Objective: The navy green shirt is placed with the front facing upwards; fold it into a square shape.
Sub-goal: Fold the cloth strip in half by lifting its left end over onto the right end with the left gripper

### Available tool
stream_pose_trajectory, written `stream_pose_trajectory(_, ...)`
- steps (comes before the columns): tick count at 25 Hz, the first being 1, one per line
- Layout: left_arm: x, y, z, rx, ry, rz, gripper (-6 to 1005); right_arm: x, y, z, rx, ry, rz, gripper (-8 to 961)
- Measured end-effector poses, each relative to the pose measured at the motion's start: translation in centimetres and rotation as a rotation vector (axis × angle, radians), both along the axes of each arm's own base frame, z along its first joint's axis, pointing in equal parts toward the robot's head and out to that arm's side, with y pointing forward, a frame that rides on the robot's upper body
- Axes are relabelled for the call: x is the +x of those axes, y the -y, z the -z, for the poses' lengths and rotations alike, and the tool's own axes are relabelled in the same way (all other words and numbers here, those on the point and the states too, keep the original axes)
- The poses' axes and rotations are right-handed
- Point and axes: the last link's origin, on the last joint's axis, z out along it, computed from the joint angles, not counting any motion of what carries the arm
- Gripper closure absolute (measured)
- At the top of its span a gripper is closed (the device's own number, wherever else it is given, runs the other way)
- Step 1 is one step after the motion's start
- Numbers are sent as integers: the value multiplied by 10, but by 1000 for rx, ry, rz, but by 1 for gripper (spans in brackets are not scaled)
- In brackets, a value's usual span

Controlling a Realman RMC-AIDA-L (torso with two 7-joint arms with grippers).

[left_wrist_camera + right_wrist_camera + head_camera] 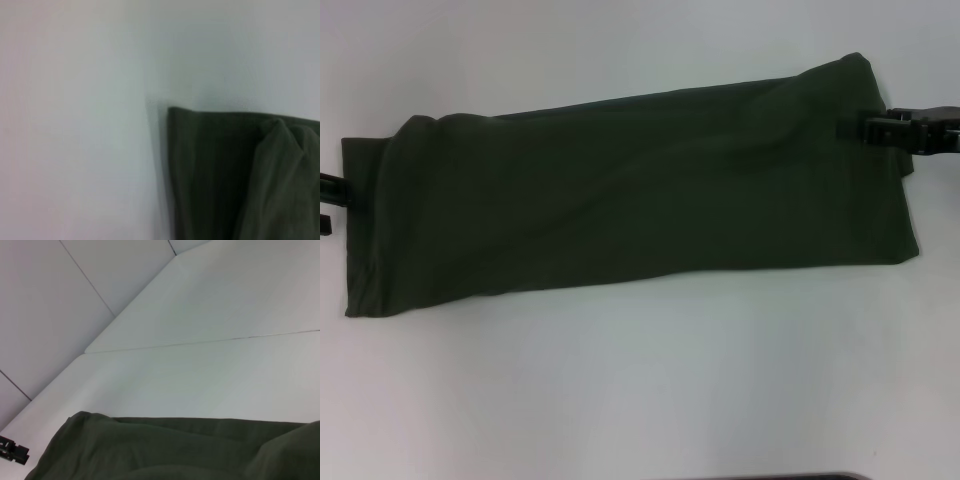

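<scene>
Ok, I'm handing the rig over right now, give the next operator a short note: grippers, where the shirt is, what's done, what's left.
Right gripper: over the shirt's right end near its far corner; looks part open, though the grip itself is hard to make out.
Left gripper: at the shirt's left edge, only partly in view; grip unclear.
Navy green shirt: lying on the white table as a long band running left to right, slightly slanted. Sleeves and lettering not visible, so the sides seem already folded in.
Left: probably fold the band end over end to make the square, then release.
</scene>
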Motion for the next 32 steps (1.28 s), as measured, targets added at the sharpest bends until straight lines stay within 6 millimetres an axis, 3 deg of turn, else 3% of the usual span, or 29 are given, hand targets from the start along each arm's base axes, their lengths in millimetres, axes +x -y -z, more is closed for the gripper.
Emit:
stream_pose_trajectory(14, -10, 3, 11, 5, -18, 13, 355, 1, 1, 0, 3, -5, 2, 432)
stream_pose_trajectory(32, -8, 3, 16, -2, -5, -20, 355, -2, -1, 0, 5, -9, -4, 432)
